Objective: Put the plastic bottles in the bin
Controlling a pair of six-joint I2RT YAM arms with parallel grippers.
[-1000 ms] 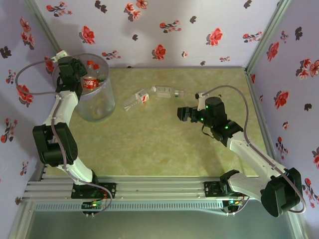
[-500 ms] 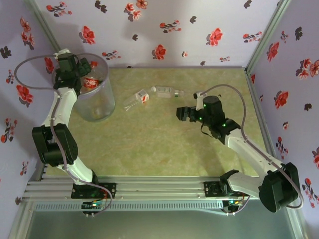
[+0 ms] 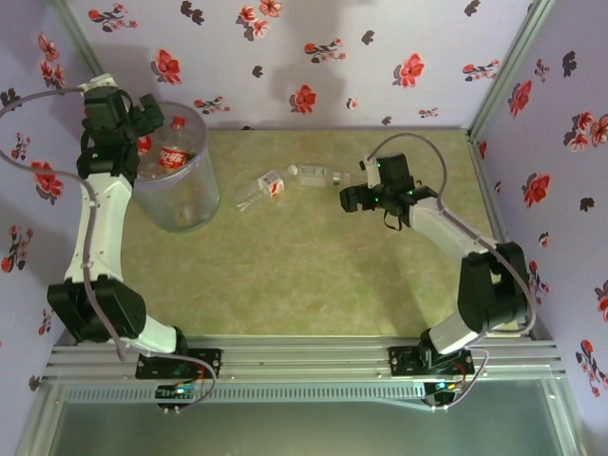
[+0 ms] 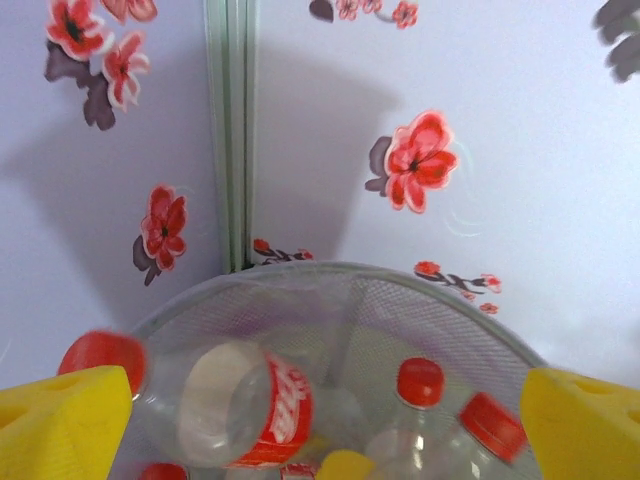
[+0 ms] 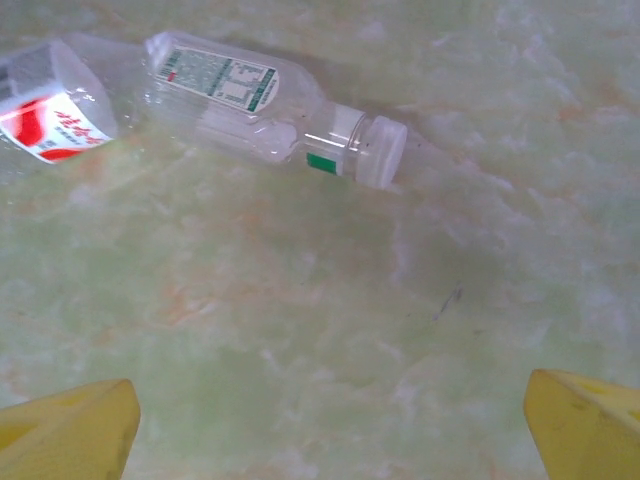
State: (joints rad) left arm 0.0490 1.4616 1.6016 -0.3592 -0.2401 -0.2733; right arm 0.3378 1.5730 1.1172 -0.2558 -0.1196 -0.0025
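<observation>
Two loose at 12 o'clock: red-label bottle, pale-label bottle; left claw apart over bin, right claw apart nearby.

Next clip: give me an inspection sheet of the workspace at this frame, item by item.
Surface: green marbled mat, bare apart from two bottles.
Job's things: bin at far left, several bottles inside; pale-label bottle and red-label bottle lie on their sides on the mat, close together.
Clutter: nothing seen.
Tools: left tool open above the bin, nothing between its fingers; right tool open over the mat, near the pale-label bottle but apart from it.
Cables: left cable and right cable each loop off an arm, away from the loose bottles.
Surroundings: lilac walls with red flowers; metal rail at the near edge.
</observation>
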